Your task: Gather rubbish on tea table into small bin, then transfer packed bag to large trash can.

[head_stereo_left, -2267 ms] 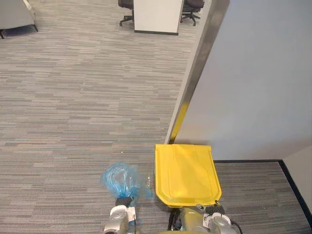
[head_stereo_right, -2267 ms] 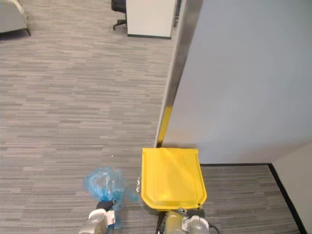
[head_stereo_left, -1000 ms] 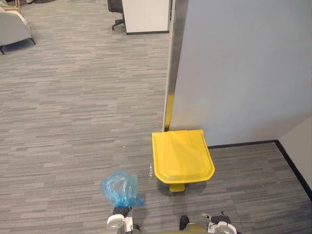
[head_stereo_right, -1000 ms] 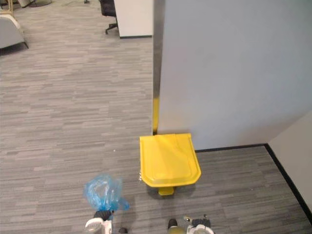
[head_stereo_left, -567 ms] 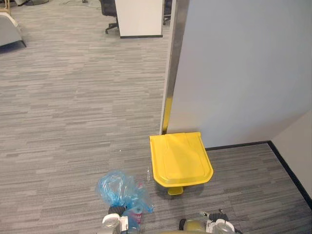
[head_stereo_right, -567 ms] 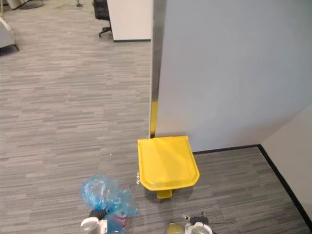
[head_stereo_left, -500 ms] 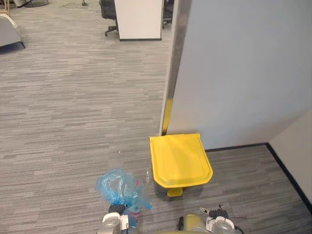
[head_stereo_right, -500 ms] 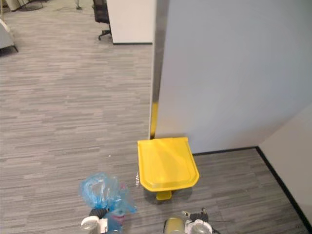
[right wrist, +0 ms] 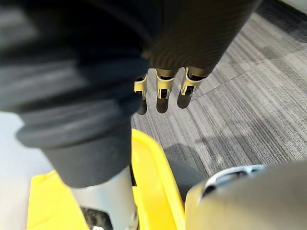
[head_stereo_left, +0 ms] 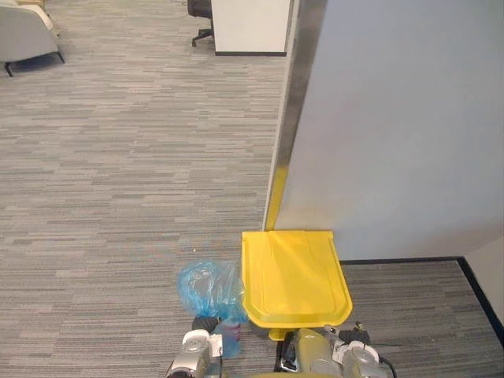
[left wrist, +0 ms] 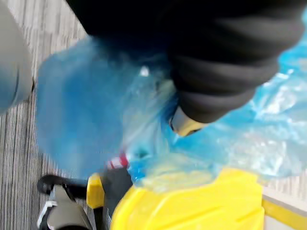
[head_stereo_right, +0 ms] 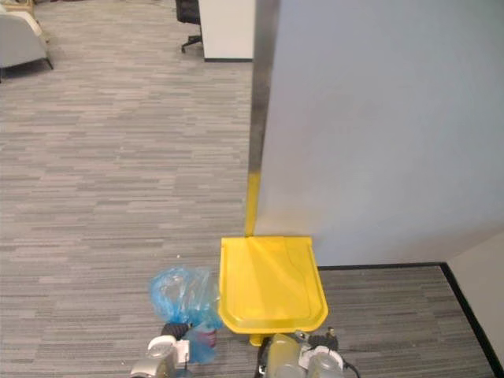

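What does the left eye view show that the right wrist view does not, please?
Left eye view, not the right wrist view: the blue bag bunched in the left hand, the grey wall and a chair far off. Right wrist view, not the left eye view: the right hand from close up, its fingers hanging straight above the carpet. Both: the yellow bin, lid shut, and the striped carpet around it.
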Available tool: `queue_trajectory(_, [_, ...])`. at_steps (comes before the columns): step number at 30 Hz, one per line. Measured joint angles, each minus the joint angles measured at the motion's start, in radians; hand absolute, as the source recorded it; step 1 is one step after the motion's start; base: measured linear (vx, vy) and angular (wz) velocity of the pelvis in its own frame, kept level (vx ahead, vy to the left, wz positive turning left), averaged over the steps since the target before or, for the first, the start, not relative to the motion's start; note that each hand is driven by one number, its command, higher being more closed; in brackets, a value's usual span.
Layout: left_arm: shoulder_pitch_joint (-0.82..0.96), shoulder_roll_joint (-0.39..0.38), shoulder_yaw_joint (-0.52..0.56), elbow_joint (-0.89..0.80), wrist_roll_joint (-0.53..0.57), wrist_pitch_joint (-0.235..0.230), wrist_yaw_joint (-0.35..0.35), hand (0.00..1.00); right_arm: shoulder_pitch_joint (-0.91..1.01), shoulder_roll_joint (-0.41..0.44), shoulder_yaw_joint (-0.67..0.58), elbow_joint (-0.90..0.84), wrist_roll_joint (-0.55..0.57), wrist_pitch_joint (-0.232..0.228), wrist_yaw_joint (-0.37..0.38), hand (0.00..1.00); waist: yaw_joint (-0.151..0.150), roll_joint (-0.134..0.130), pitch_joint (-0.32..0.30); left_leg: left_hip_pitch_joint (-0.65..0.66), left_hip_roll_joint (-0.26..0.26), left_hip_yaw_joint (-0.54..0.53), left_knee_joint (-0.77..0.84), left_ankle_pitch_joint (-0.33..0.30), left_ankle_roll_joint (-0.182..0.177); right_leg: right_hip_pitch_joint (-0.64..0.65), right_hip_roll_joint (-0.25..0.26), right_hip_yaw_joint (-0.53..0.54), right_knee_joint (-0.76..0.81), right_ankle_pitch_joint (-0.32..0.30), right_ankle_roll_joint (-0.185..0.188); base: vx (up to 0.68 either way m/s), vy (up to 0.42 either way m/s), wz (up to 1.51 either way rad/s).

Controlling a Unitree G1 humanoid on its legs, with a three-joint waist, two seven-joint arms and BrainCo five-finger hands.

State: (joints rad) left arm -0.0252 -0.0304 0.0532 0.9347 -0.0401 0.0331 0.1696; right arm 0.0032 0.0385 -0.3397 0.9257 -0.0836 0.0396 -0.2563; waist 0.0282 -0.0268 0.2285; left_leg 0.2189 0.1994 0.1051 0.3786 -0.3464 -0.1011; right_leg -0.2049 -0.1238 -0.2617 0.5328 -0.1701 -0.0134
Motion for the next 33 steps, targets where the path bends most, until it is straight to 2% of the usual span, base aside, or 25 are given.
queue_trajectory(6, [0.019, -0.003, -0.002, 0.000, 0.000, 0.000, 0.001, 1.00, 0.019, -0.003, 0.031, 0.003, -0.006, 0.000, 0.000, 0.00, 0.004, -0.003, -0.031, -0.017, 0.001, 0.001, 0.025, -0.001, -0.003, 0.032, 0.000, -0.001, -0.068, 0.039, 0.022, -0.05, 0.043, 0.08])
queue_trajectory(13, [0.033, 0.001, -0.007, 0.000, 0.000, 0.001, 0.002, 1.00, 0.039, -0.001, 0.030, -0.002, -0.026, 0.001, 0.000, 0.00, 0.004, -0.004, -0.060, -0.005, -0.011, 0.031, -0.010, 0.001, -0.007, 0.032, -0.009, -0.001, -0.083, 0.062, 0.024, -0.10, 0.002, 0.03])
queue_trajectory(16, [0.036, 0.018, -0.036, -0.001, -0.002, 0.001, 0.003, 1.00, 0.047, 0.002, 0.030, -0.009, -0.025, -0.002, 0.000, 0.00, -0.013, -0.013, -0.065, -0.002, -0.019, 0.051, -0.048, -0.006, -0.018, 0.029, -0.020, -0.005, -0.089, 0.079, 0.050, -0.21, -0.015, 0.20])
queue_trajectory(17, [0.036, 0.020, -0.033, -0.002, -0.003, 0.001, 0.003, 1.00, 0.050, 0.002, 0.029, -0.009, -0.025, -0.002, 0.001, 0.00, -0.012, -0.022, -0.066, -0.009, -0.024, 0.054, -0.054, 0.004, -0.025, 0.036, -0.019, 0.001, -0.137, 0.135, 0.084, -0.22, 0.011, -0.11])
queue_trajectory(18, [0.041, 0.006, -0.024, -0.007, -0.004, 0.002, 0.003, 1.00, 0.053, -0.014, 0.028, -0.019, -0.026, -0.002, 0.001, 0.00, -0.007, 0.030, -0.081, -0.029, 0.016, 0.071, -0.079, 0.035, -0.036, 0.023, 0.015, 0.042, -0.140, 0.163, 0.136, -0.18, 0.007, -0.13])
queue_trajectory(19, [0.042, 0.011, -0.021, -0.014, -0.005, 0.001, 0.003, 1.00, 0.052, -0.012, 0.029, -0.022, -0.025, -0.002, 0.000, 0.00, -0.006, 0.025, -0.087, -0.043, 0.017, 0.078, -0.084, 0.036, -0.038, -0.009, 0.012, 0.063, -0.044, 0.129, 0.112, -0.18, -0.003, -0.04])
queue_trajectory(20, [0.038, 0.025, -0.021, -0.022, -0.005, 0.000, 0.005, 1.00, 0.060, 0.001, 0.027, -0.042, -0.018, -0.003, -0.001, 0.00, -0.016, -0.008, -0.088, -0.055, -0.001, 0.075, -0.092, 0.057, -0.041, -0.039, -0.011, 0.100, 0.155, 0.050, 0.086, -0.21, -0.047, 0.18])
queue_trajectory(21, [0.043, 0.034, -0.021, -0.022, -0.012, 0.002, 0.005, 1.00, 0.077, 0.010, 0.027, -0.037, -0.017, -0.004, 0.000, 0.00, -0.015, -0.034, -0.100, -0.064, -0.007, 0.073, -0.099, 0.073, -0.042, -0.010, -0.030, 0.125, 0.307, -0.004, 0.100, -0.24, -0.065, 0.12])
queue_trajectory(22, [0.053, 0.034, -0.026, -0.023, -0.016, 0.003, 0.004, 1.00, 0.085, 0.011, 0.029, -0.019, -0.017, -0.002, 0.001, 0.00, -0.011, -0.041, -0.105, -0.066, -0.006, 0.078, -0.100, 0.084, -0.048, 0.060, -0.045, 0.135, 0.349, -0.044, 0.111, -0.20, -0.123, -0.03])
queue_trajectory(23, [0.059, 0.034, -0.031, -0.023, -0.023, 0.003, 0.004, 1.00, 0.089, 0.011, 0.032, -0.002, -0.017, -0.002, 0.001, 0.00, -0.012, -0.049, -0.113, -0.078, -0.012, 0.082, -0.099, 0.095, -0.050, 0.117, -0.076, 0.134, 0.328, -0.050, 0.121, -0.12, -0.134, -0.35])
queue_trajectory(24, [0.058, 0.037, -0.029, -0.023, -0.027, 0.003, 0.004, 1.00, 0.085, 0.011, 0.034, 0.021, -0.018, 0.001, 0.002, 0.00, 0.001, -0.070, -0.132, -0.100, -0.026, 0.104, -0.095, 0.122, -0.052, 0.139, -0.076, 0.131, 0.220, -0.099, 0.170, -0.11, -0.138, -0.45])
queue_trajectory(25, [0.058, 0.032, -0.029, -0.020, -0.031, 0.006, 0.005, 1.00, 0.079, 0.003, 0.033, 0.034, -0.019, 0.003, 0.003, 0.00, 0.012, -0.051, -0.140, -0.119, -0.018, 0.114, -0.096, 0.143, -0.040, 0.142, -0.049, 0.129, 0.154, -0.101, 0.160, -0.12, -0.120, -0.59])
queue_trajectory(26, [0.058, 0.019, -0.032, -0.021, -0.040, 0.007, 0.005, 1.00, 0.075, -0.001, 0.028, 0.037, -0.021, 0.007, 0.001, 0.00, 0.019, -0.026, -0.150, -0.160, -0.004, 0.120, -0.093, 0.174, 0.004, 0.169, -0.013, 0.156, 0.036, -0.084, 0.133, -0.19, -0.083, -0.53])
queue_trajectory(27, [0.058, 0.008, -0.034, -0.026, -0.047, 0.004, 0.005, 1.00, 0.060, -0.016, 0.030, 0.059, -0.025, 0.011, 0.000, 0.00, 0.024, -0.021, -0.153, -0.207, -0.038, 0.093, -0.127, 0.184, 0.004, 0.178, -0.001, 0.201, -0.089, -0.063, 0.101, -0.24, -0.054, -0.58])
queue_trajectory(28, [0.054, 0.002, -0.037, -0.036, -0.056, 0.003, 0.005, 1.00, 0.028, -0.042, 0.032, 0.083, -0.025, 0.013, 0.001, 0.00, 0.023, -0.002, -0.144, -0.222, -0.088, 0.053, -0.194, 0.243, 0.022, 0.177, 0.006, 0.215, -0.163, -0.054, 0.088, -0.23, -0.010, -0.52])
queue_trajectory(29, [0.051, 0.007, -0.042, -0.037, -0.063, 0.002, 0.004, 1.00, 0.018, -0.052, 0.031, 0.085, -0.025, 0.013, 0.000, 0.00, 0.021, 0.010, -0.136, -0.228, -0.091, 0.063, -0.209, 0.250, 0.020, 0.180, 0.016, 0.213, -0.196, -0.054, 0.087, -0.24, -0.001, -0.26])
queue_trajectory(30, [0.049, 0.018, -0.044, -0.035, -0.066, 0.003, 0.005, 1.00, 0.012, -0.062, 0.031, 0.085, -0.025, 0.011, 0.000, 0.00, 0.016, 0.023, -0.129, -0.243, -0.091, 0.042, -0.225, 0.270, -0.002, 0.189, 0.023, 0.206, -0.251, -0.048, 0.080, -0.26, -0.012, 0.12])
queue_trajectory(31, [0.042, 0.023, -0.046, -0.035, -0.071, 0.002, 0.005, 1.00, 0.013, -0.068, 0.031, 0.085, -0.024, 0.011, 0.000, 0.00, 0.008, 0.033, -0.108, -0.251, -0.083, 0.019, -0.233, 0.289, -0.009, 0.203, 0.032, 0.190, -0.285, -0.018, 0.076, -0.26, -0.020, 0.32])
queue_trajectory(33, [0.049, 0.035, -0.043, -0.036, -0.073, 0.000, 0.005, 1.00, 0.015, -0.068, 0.033, 0.096, -0.023, 0.011, 0.000, 0.00, 0.007, 0.033, -0.102, -0.257, -0.078, -0.001, -0.264, 0.328, -0.021, 0.201, 0.039, 0.174, -0.308, 0.008, 0.069, -0.25, -0.009, 0.30])
